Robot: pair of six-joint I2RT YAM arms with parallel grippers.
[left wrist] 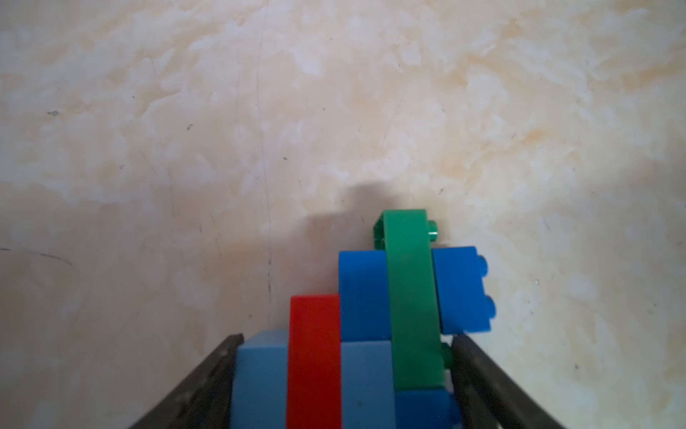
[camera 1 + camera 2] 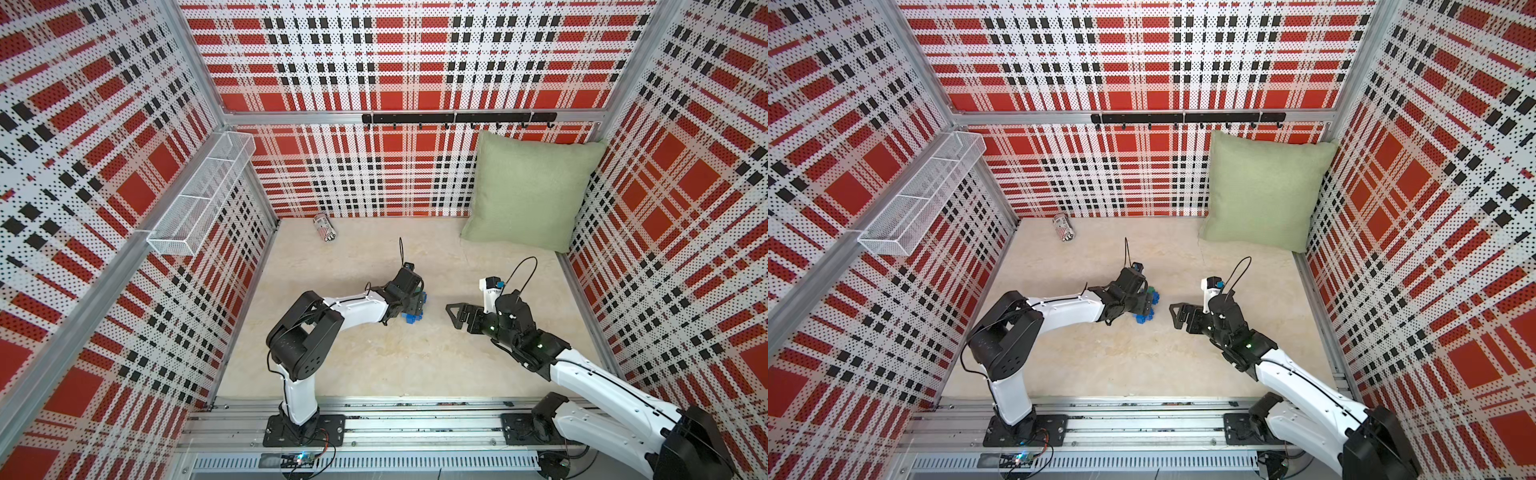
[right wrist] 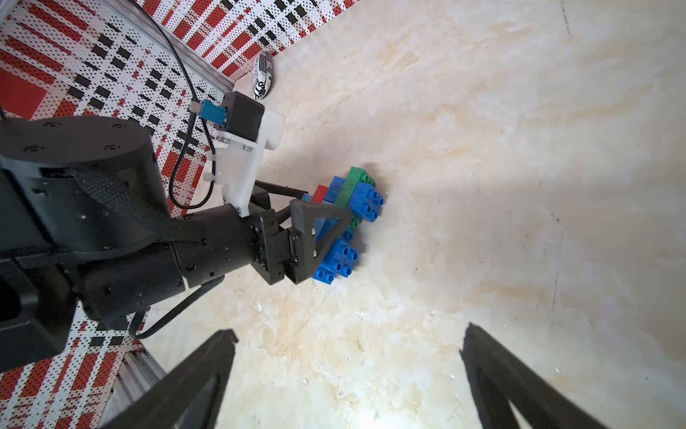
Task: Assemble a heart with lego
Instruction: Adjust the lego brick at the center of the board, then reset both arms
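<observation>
Blue bricks, with a red strip (image 1: 314, 353) and a green strip (image 1: 408, 289) layered among them, make up the heart (image 3: 365, 202); it sits clamped between the jaws of the left pincer (image 1: 347, 340), one jaw against each flank, and its green end pokes out beyond the fingertips toward the table (image 1: 185, 148); whether that end touches the surface I cannot tell. Spread wide and empty, the right pincer (image 3: 350, 331) stands well apart from the heart, facing its studded side. No loose brick shows anywhere, so the build looks nearly done; the step in hand seems to be a last squeeze or the set-down. To do it well: hold the left squeeze even across the layers; lower until the table bears the cluster; let go only then; any push from the right pincer should land square on the studs, not on a corner, lest a small blue square pop off.
</observation>
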